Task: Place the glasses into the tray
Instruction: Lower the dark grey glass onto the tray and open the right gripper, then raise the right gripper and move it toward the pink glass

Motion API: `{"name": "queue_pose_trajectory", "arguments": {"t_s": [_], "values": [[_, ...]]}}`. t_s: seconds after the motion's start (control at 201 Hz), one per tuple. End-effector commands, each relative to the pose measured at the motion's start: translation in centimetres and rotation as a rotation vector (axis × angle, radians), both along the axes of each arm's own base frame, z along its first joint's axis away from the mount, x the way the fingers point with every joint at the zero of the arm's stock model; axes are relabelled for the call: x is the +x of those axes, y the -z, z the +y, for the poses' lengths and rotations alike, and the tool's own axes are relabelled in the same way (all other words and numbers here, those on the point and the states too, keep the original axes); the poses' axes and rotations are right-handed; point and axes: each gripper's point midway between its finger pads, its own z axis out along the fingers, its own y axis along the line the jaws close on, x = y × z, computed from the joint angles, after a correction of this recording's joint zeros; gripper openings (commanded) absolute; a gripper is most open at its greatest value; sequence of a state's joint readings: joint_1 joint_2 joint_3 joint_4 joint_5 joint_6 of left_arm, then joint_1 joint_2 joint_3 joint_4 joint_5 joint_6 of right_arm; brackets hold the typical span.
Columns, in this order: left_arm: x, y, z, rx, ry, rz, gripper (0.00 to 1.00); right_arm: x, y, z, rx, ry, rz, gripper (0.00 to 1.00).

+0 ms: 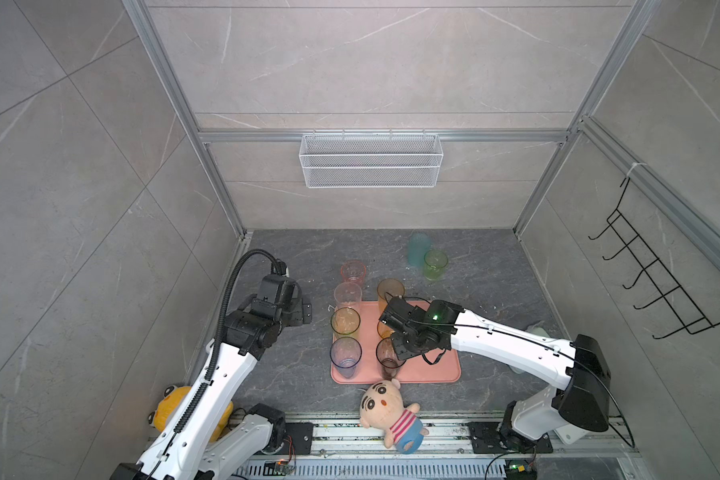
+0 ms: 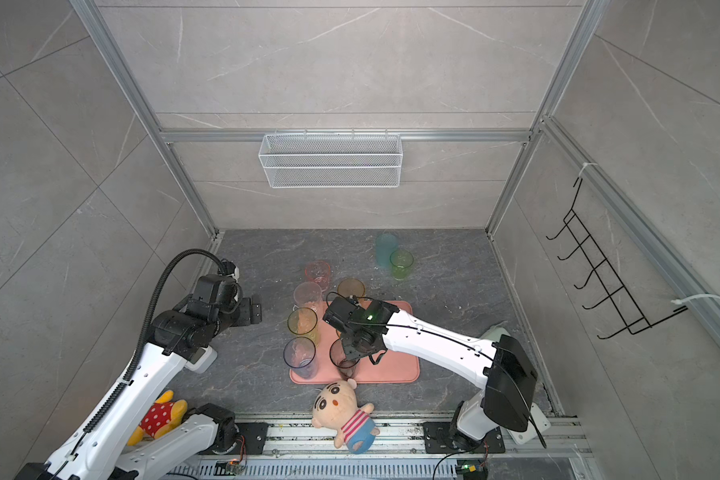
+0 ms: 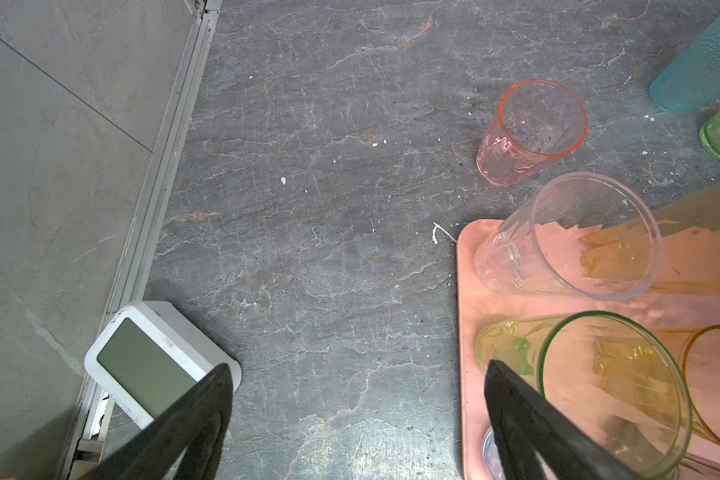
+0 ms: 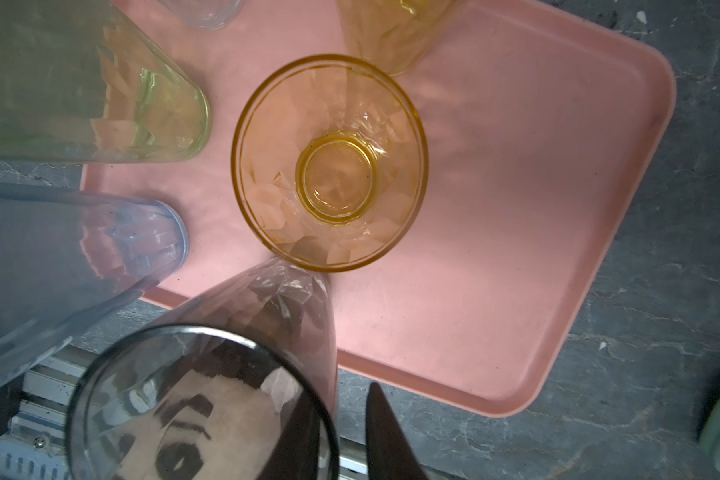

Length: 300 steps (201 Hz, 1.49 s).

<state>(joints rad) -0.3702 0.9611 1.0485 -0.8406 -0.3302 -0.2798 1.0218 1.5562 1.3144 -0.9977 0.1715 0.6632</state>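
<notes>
Grey glass (image 4: 200, 399) fills the right wrist view, masking one finger; right jaws slightly apart, opening. Left jaws apart, empty. Six glasses (image 1: 345, 322) on tray (image 1: 433, 370); pink glass (image 1: 353, 272), teal glass (image 1: 416, 249), green glass (image 1: 435, 266) off it, 12 to 1 o'clock.

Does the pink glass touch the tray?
Apart. In the left wrist view the pink glass stands on the dark table, with bare table between its base and the tray corner.
</notes>
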Motion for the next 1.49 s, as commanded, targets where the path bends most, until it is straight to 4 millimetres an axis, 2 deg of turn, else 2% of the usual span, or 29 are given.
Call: {"name": "queue_pose_trajectory", "arguments": {"t_s": [0.0,0.164,0.264,0.488,0.637,0.782,1.041,1.23,1.489], "values": [[0.1,-0.6,-0.1,-0.022,0.001,-0.027,0.95,0.4,-1.9,0.0,0.008,0.017,-0.038,0.26],[0.0,-0.6,-0.1,-0.023,0.0,-0.029,0.95,1.5,-4.5,-0.3,0.014,0.015,-0.118,0.27],[0.0,-0.7,-0.1,-0.024,0.0,-0.033,0.95,2.8,-6.8,-1.5,0.0,0.048,-0.23,0.27],[0.0,-0.9,0.0,-0.026,-0.002,-0.045,0.95,5.0,-12.2,-2.9,0.027,0.067,-0.458,0.38],[0.0,-1.1,0.1,-0.025,-0.006,-0.055,0.95,6.4,-14.9,-3.6,-0.012,0.07,-0.568,0.46],[-0.1,-1.2,0.2,-0.026,-0.006,-0.061,0.95,7.7,-16.7,-3.8,-0.049,0.066,-0.646,0.5],[-0.1,-1.2,0.2,-0.026,-0.006,-0.064,0.95,11.0,-18.0,-3.6,-0.034,0.077,-0.702,0.55],[0.0,-1.0,0.2,-0.019,-0.009,-0.06,0.94,14.4,-17.7,-3.7,0.015,0.117,-0.678,0.56],[0.0,-1.0,0.4,-0.01,-0.014,-0.059,0.94,18.4,-16.8,-2.3,0.094,0.137,-0.637,0.57]]}}
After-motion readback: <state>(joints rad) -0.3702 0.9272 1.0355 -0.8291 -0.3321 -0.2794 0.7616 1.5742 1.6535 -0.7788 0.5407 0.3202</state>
